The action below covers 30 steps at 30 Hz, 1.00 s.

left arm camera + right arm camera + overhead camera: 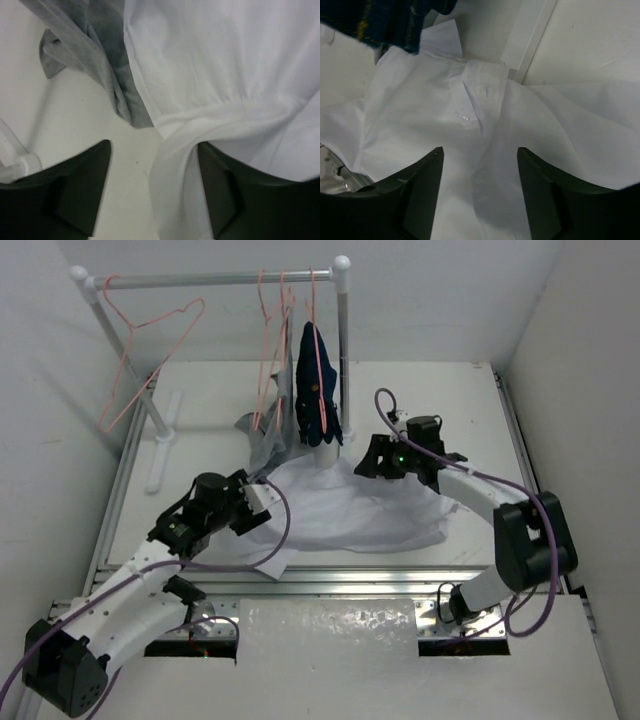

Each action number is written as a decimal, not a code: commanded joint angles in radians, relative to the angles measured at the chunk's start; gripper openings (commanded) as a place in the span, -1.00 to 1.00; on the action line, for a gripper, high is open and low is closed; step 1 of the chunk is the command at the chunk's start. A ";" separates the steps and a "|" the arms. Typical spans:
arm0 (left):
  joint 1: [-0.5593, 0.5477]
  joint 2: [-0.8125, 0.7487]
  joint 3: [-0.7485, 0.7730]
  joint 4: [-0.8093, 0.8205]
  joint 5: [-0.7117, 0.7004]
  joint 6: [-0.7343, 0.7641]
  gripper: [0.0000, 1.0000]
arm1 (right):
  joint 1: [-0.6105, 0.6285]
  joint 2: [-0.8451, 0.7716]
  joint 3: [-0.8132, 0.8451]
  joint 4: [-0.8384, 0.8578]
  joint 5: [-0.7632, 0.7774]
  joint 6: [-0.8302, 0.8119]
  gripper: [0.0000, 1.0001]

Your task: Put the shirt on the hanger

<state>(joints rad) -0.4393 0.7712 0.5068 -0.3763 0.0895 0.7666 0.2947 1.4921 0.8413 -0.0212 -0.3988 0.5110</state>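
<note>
On the white bench [440, 390] the shirt [350, 505] lies in a big crumpled heap, right between the two arms. The left arm reaches up from the near left corner, bends at its elbow and points its left claw [264, 508] at the left edge of the shirt. The right arm comes in from the right side, folds back over itself and holds its right claw [372, 462] low over the top right part of the shirt. Both claws are open and hold nothing. Seen from the left wrist, the two dark fingers [80, 195] stand wide apart, and a fold of the shirt [225, 65] lies below them, with the right one in front of it. A grey garment [105, 45] lies just beside the shirt there, partly under its edge. Seen from the right wrist, the fingers [415, 195] are spread above the shirt [420, 110], close to its collar [485, 80] and a small button [465, 119]. A navy-blue garment [390, 20] hangs just above the collar. At the back, a white rail [220, 280] stands on the bench. The hanger [152, 367] hangs tilted at the rail's left end, well apart from the shirt and both claws. More pink hangers [270, 330] hang near the rail's right end.
</note>
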 commanded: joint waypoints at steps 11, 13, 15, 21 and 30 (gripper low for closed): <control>0.020 -0.007 0.076 0.025 0.153 -0.047 0.72 | 0.080 0.220 0.050 0.110 0.025 0.050 -1.00; 0.020 -0.001 0.101 -0.004 0.090 -0.082 0.75 | 0.124 0.133 -0.089 0.217 0.060 0.057 -1.00; 0.021 0.022 0.121 -0.013 0.041 -0.092 0.74 | 0.187 -0.019 -0.218 0.242 0.193 0.011 -1.00; 0.022 0.134 0.137 0.008 0.059 -0.085 0.99 | 0.495 -0.325 -0.462 0.335 0.435 -0.135 -1.00; -0.012 0.273 0.104 0.089 0.302 -0.078 0.99 | 0.763 -0.336 -0.525 0.262 0.498 -0.314 -1.00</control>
<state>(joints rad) -0.4343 1.0359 0.6140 -0.3702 0.2909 0.6804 0.9855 1.1545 0.3168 0.2268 0.0475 0.3023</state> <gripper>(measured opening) 0.995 0.002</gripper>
